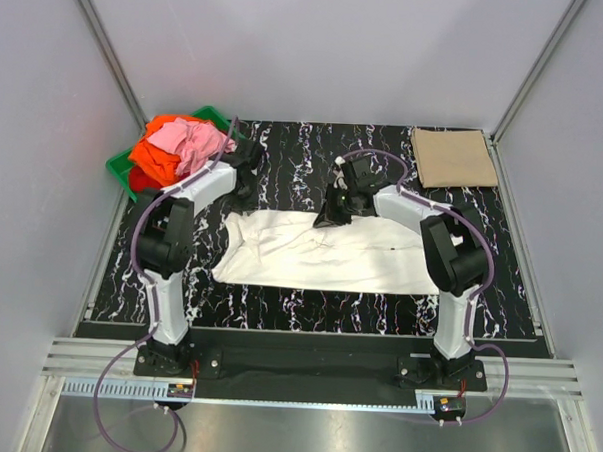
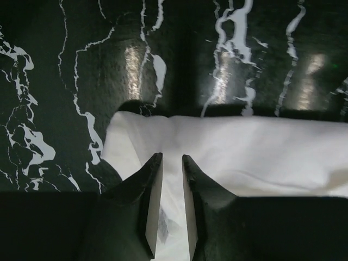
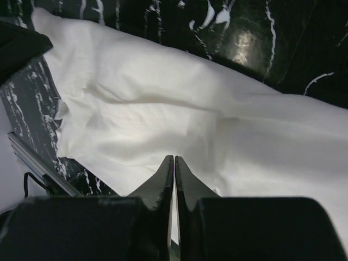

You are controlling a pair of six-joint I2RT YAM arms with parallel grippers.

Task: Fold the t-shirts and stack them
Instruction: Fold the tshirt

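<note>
Grippers, two. Left gripper [image 2: 172,159]: parted by a narrow slot, tips low over the left end of the white t-shirt [image 1: 320,252], cloth showing through the gap; pinched or not, cannot tell. Right gripper [image 3: 174,159]: tips pressed together over the same shirt's far edge; cloth caught between them or not, cannot tell.

T-shirts, five. White one folded into a long strip in the middle of the table [image 1: 285,150], one small dark speck visible on it. Tan t-shirt [image 1: 453,158] folded square at the far right corner. Pink t-shirt [image 1: 190,141], orange t-shirt [image 1: 154,160] and red t-shirt [image 1: 138,182] heaped in the single green crate [image 1: 116,166] at the far left.

Crate mostly buried, only bits of rim showing. Red one largely hidden under the orange.
</note>
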